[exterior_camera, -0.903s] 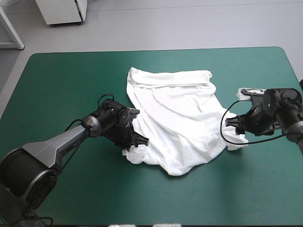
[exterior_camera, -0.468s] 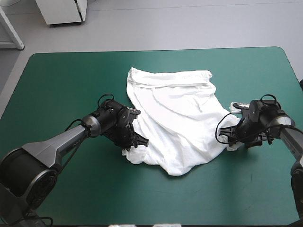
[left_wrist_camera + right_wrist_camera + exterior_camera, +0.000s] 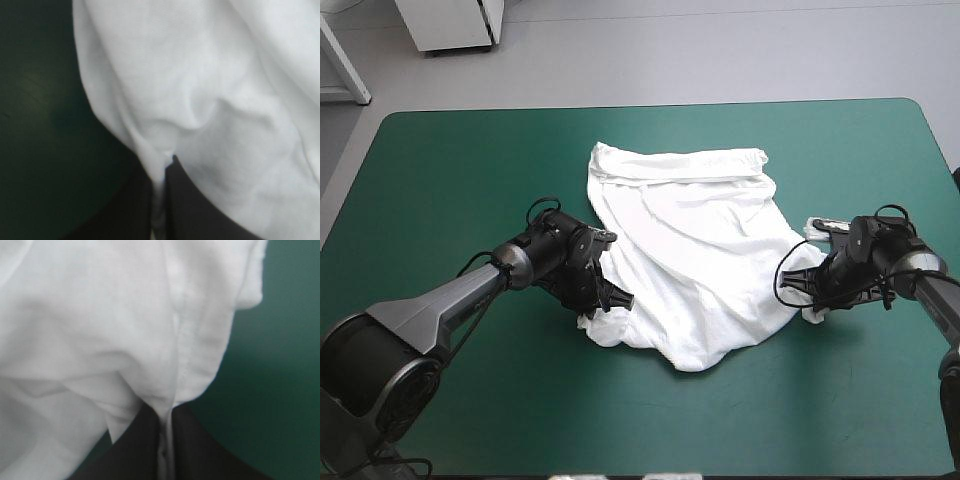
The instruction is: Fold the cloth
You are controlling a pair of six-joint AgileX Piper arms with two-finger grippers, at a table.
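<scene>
My left fingers [image 3: 187,215] are pinched closed on the near left corner of the T-shirt [image 3: 690,250], which lies spread but rumpled in the middle of the desk [image 3: 470,170]. The right fingers [image 3: 192,450] are clamped on a hemmed edge at its right side. I judge both grasps set for a fold. Next I'd lift both corners together, evenly.
</scene>
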